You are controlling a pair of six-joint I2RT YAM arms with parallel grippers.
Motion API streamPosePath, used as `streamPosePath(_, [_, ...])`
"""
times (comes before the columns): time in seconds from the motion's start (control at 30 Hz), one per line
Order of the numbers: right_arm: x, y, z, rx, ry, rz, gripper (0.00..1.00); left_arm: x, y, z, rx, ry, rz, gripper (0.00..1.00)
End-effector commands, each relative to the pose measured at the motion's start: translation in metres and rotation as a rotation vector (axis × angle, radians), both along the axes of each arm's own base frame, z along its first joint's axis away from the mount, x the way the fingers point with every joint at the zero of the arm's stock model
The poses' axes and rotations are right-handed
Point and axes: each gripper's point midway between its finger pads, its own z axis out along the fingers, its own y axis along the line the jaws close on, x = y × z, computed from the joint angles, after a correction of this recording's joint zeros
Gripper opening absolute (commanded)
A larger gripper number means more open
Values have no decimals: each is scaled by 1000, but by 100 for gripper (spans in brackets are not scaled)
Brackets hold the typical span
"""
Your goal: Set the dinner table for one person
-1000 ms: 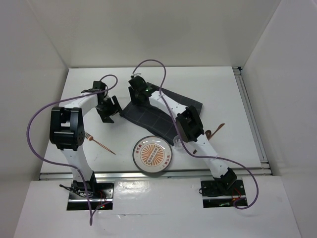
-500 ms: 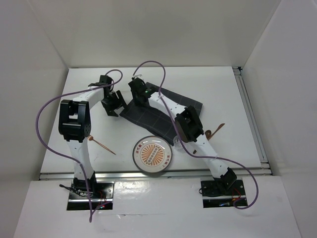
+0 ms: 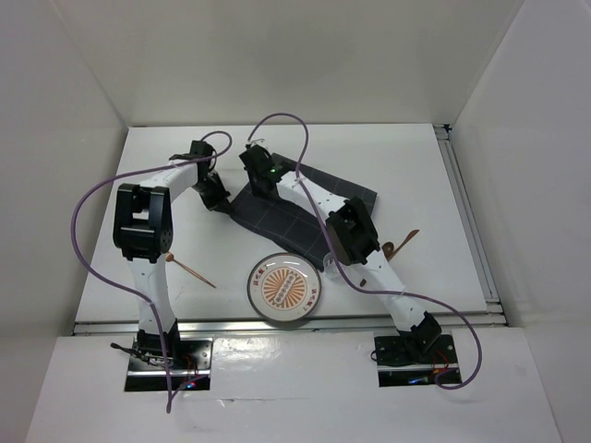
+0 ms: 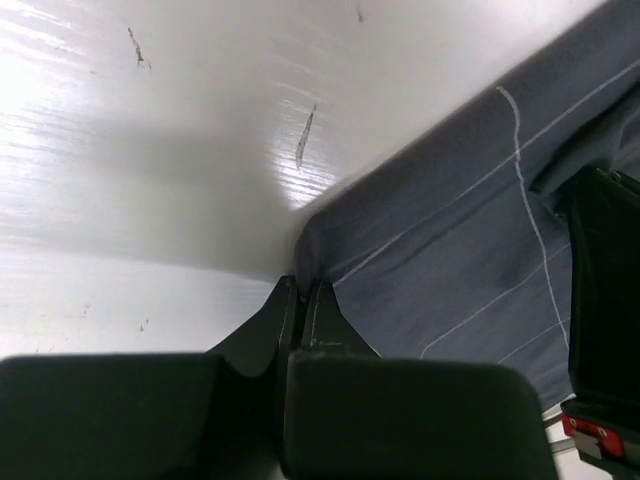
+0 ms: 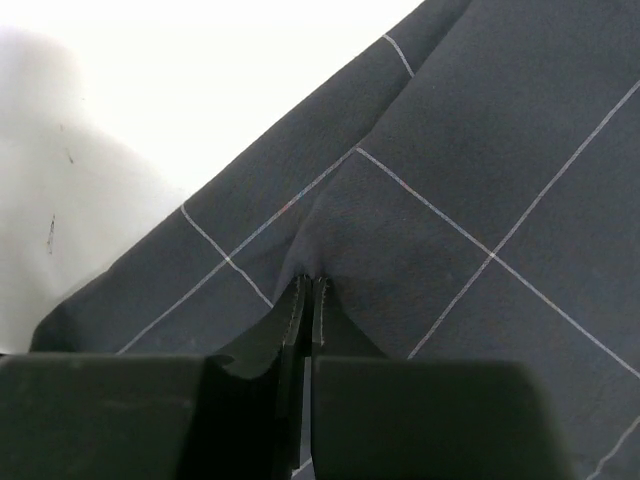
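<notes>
A dark grey grid-lined cloth [image 3: 297,220] lies askew on the white dinner table [image 3: 406,157]. My left gripper [image 3: 219,197] is at the cloth's left corner. In the left wrist view its jaws [image 4: 302,287] are shut on the cloth's edge [image 4: 450,250]. My right gripper [image 3: 258,185] is over the cloth's far left edge. In the right wrist view it [image 5: 307,282] is shut on a small pinched fold of the cloth [image 5: 460,140]. A patterned orange and white plate [image 3: 284,288] sits near the front edge.
A copper fork [image 3: 187,268] lies on the table at the front left, beside the left arm. Another copper utensil [image 3: 404,240] lies to the right of the right arm. White walls stand around the table on three sides.
My left gripper moved right to the cloth's corner and shut on it. My right gripper, which was partly open over the cloth, has shut on a fold.
</notes>
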Motion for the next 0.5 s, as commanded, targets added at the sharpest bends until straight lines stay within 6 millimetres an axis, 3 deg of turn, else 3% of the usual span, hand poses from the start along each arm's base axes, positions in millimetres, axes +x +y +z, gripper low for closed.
streamPosePath(0.0, [9,-2,49,49,-74,-21,0,2,0,10,13,2,-18,0])
streamPosePath(0.07, [18,-13,70,70,-98,-42,0,12,3,29,10,-45,-8,0])
streamPosePath(0.1, [18,-13,93,94,-126,-43,0,12,3,32,13,-46,-17,0])
streamPosePath(0.17, [22,-26,108,115,-131,-53,0,20,6,53,4,-96,-19,0])
streamPosePath(0.2, [20,-25,133,150,-160,-44,0,20,6,56,9,-98,-31,0])
streamPosePath(0.23, [21,-32,138,156,-160,-49,0,26,6,67,7,-130,-31,0])
streamPosePath(0.27, [23,-36,148,178,-169,-56,0,23,7,66,12,-121,-42,0])
streamPosePath(0.3, [19,-34,168,210,-186,-39,0,27,6,77,11,-148,-42,0])
streamPosePath(0.43, [9,-39,190,232,-191,-36,0,25,7,85,14,-155,-50,0])
streamPosePath(0.47, [9,-48,187,220,-178,-47,0,27,7,93,13,-177,-50,0])
